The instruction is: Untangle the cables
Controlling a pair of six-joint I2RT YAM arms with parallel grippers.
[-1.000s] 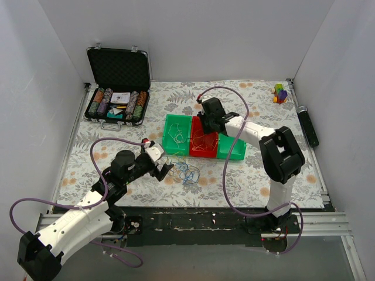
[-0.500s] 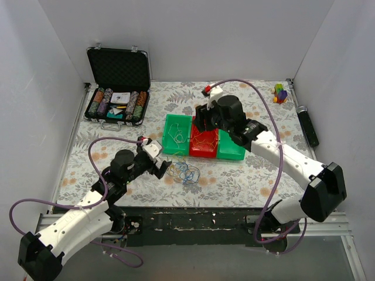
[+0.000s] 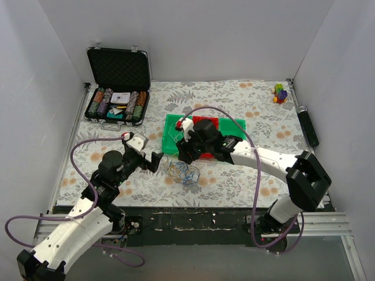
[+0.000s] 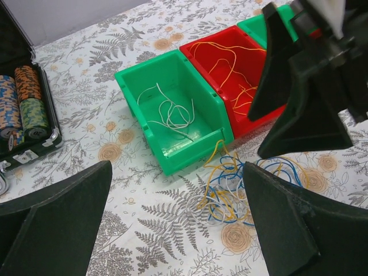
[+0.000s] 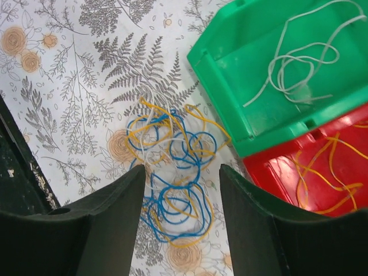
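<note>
Left spread wide, right half open, both empty: left gripper (image 4: pixel 177 172) & right gripper (image 5: pixel 181 172) near cables (image 4: pixel 241 192); risks pinching multi strands, tightening tangle.

The desk (image 3: pixel 263 175) has a white cloth printed with grey ferns and tan flowers. The cables (image 3: pixel 183 171) are blue, yellow and whitish. The left bin (image 5: pixel 230 63) is green and holds white wires (image 4: pixel 172 115). The bin to its right (image 5: pixel 276 178) is red and holds yellow wires (image 4: pixel 244 95). At far left a black case (image 3: pixel 118 69) holds striped, many-coloured chips (image 4: pixel 26 100).

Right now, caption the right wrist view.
Open right gripper above tangled yellow, blue and whitish wires beside green plastic bin and red bin.
</note>
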